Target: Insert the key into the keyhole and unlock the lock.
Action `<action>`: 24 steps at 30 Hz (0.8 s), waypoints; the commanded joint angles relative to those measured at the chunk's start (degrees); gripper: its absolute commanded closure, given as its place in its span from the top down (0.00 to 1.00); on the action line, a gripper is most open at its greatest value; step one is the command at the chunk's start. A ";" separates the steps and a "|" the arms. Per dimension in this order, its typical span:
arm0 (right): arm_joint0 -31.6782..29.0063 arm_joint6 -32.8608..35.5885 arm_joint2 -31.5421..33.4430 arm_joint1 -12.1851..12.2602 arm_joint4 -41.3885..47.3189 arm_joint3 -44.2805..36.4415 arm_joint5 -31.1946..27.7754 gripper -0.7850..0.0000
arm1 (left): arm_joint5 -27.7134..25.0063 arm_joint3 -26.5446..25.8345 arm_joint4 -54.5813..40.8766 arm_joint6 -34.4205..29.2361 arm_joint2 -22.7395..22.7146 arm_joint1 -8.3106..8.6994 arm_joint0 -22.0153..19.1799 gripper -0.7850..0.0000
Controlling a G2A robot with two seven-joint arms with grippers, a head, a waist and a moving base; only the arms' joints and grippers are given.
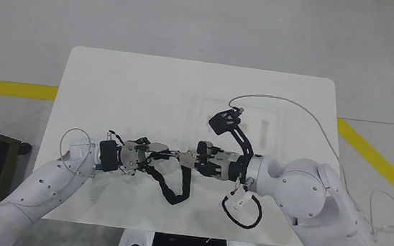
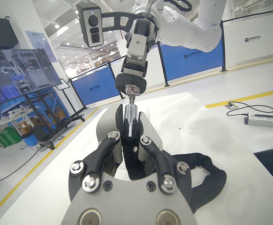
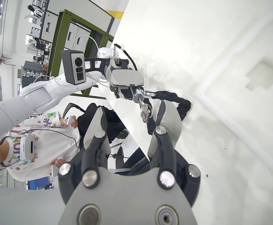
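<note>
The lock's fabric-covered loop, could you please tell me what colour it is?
The loop is black, best seen in the left wrist view.

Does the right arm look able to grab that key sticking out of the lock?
Probably yes. The key already lies inside the open right gripper, close to one finger, with nothing between them. The left gripper holds the lock up off the table.

Glossy white arms (image 1: pixel 298 188), black wrist cameras (image 1: pixel 220 120), black linkages (image 2: pixel 100 149), silver screws (image 2: pixel 90 183); looping white cables (image 1: pixel 279 98)
</note>
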 commanded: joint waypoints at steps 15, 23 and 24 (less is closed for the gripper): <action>-2.83 2.10 5.04 0.79 6.82 3.34 -4.98 0.00 | 0.32 -0.51 -0.95 0.32 0.51 0.74 0.40 0.00; -0.59 2.82 3.54 0.45 8.88 5.89 -4.70 0.00 | 0.05 -0.88 0.81 0.04 0.22 0.77 0.43 0.00; -0.42 2.97 3.44 0.44 8.95 6.06 -4.47 0.00 | 0.03 -0.92 0.90 0.02 0.19 0.74 0.47 0.00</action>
